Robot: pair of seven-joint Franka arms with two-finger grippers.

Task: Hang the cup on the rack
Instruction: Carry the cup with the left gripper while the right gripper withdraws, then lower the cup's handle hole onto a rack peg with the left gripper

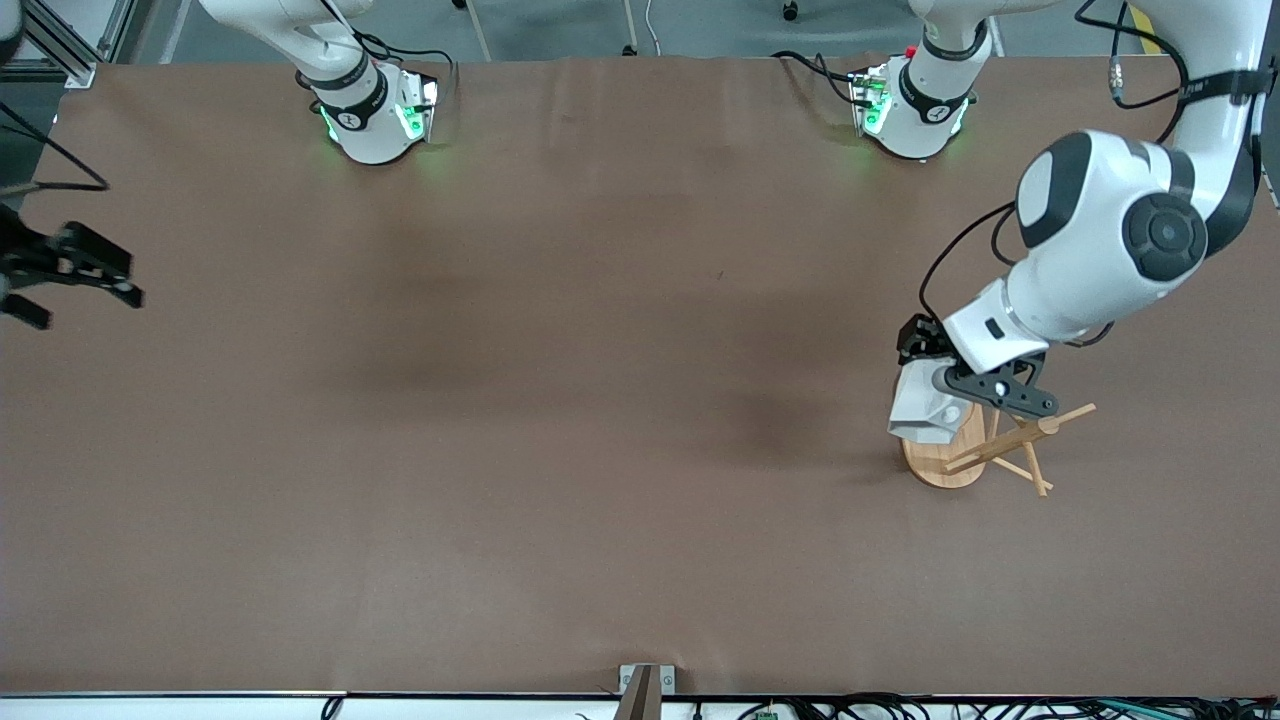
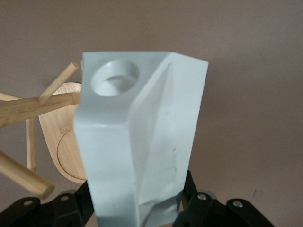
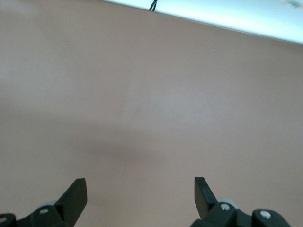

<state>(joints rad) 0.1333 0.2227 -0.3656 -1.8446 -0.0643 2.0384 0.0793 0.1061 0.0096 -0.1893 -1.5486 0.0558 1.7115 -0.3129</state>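
The white faceted cup (image 1: 922, 412) hangs in my left gripper (image 1: 945, 388), which is shut on its body. It is held high above the oval base of the bamboo rack (image 1: 1010, 442), at the left arm's end of the table. In the left wrist view the cup (image 2: 137, 142) fills the middle, its flat handle tab with the round hole (image 2: 116, 78) pointing away from my left gripper (image 2: 137, 201). The rack's post (image 2: 28, 109) and pegs lie beside the tab, close to it but apart. My right gripper (image 1: 80, 272) moves open over the right arm's end of the table, nothing between its fingers (image 3: 75, 194).
The brown table (image 1: 560, 380) stretches bare between the two arms. The rack's thin pegs (image 1: 1035, 470) stick out toward the front camera and toward the left arm's end. A small metal bracket (image 1: 645, 682) sits at the table's front edge.
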